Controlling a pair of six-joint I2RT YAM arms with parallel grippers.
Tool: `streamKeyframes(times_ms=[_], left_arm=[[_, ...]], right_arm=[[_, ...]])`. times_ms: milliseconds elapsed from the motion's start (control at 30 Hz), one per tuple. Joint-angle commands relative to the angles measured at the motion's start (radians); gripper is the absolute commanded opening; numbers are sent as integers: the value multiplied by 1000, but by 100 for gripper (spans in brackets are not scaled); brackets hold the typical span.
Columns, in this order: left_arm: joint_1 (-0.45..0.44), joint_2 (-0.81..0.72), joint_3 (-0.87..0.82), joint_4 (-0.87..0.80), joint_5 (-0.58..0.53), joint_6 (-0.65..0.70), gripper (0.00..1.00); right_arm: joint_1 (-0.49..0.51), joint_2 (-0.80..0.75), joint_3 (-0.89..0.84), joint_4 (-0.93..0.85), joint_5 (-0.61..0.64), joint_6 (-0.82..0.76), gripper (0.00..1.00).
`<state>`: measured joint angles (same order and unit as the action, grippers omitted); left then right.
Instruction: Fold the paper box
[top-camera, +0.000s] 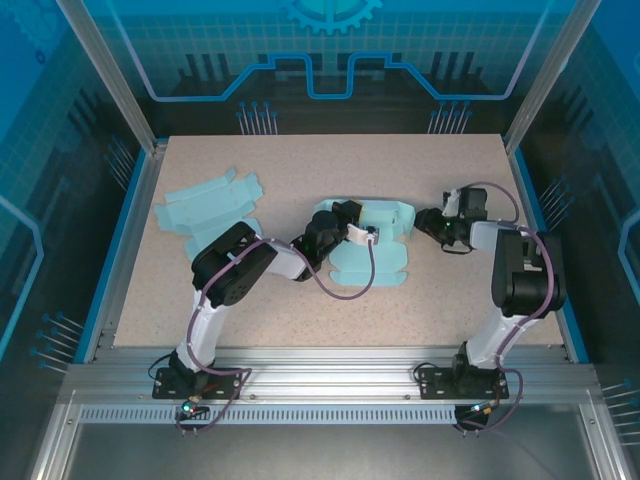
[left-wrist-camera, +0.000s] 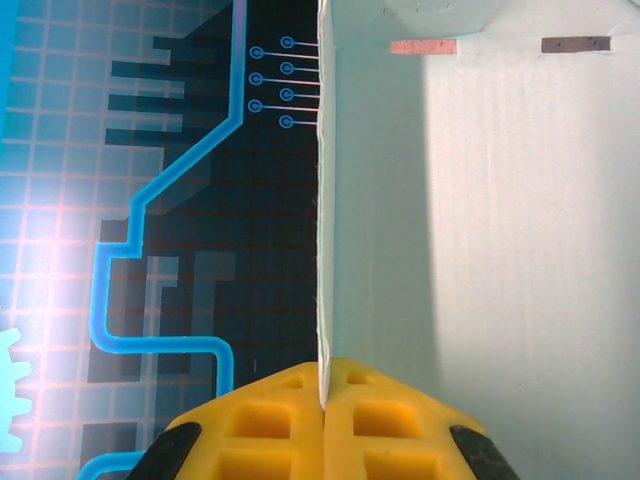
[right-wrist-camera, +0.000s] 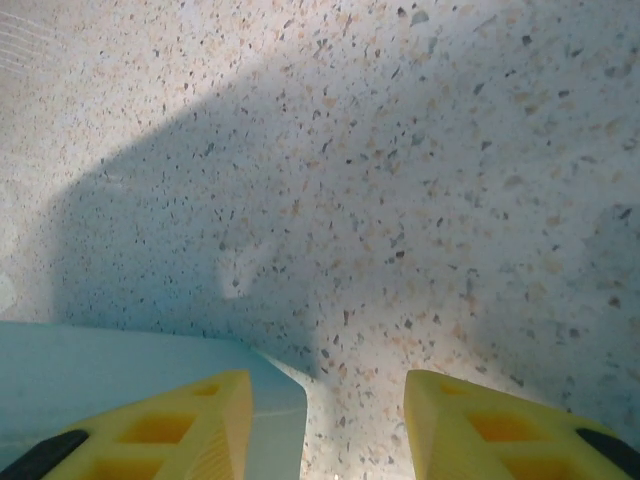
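A light blue paper box (top-camera: 372, 245) lies half folded in the middle of the table, its flat lid toward the front. My left gripper (top-camera: 345, 215) is at the box's left side, shut on an upright wall of it. In the left wrist view the yellow fingertips (left-wrist-camera: 290, 415) pinch the thin edge of that wall (left-wrist-camera: 323, 200), whose inner face (left-wrist-camera: 500, 250) fills the right. My right gripper (top-camera: 432, 222) is at the box's right end, open. In the right wrist view a corner of the box (right-wrist-camera: 110, 370) lies under its left finger (right-wrist-camera: 190, 425), with bare table between the fingers.
A second flat, unfolded light blue box blank (top-camera: 210, 205) lies at the back left of the speckled table (top-camera: 300, 160). Blue rails border the table's left and right sides, and an aluminium frame runs along the front.
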<state>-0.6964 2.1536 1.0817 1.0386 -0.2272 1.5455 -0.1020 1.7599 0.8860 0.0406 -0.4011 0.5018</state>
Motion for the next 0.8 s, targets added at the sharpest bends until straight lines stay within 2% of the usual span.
streamKeyframes(times_ms=[0,433,767], left_arm=[[6,26,4,17,20,23,0],[5,33,1,17,23,17,0],[11,38,-1,24,33,4,0]], right_arm=[[26,-52,-41,47,-7,9,46],[102,-88,-62,39,36,-47,52],[110,-114,-76,42,66,-61,52]])
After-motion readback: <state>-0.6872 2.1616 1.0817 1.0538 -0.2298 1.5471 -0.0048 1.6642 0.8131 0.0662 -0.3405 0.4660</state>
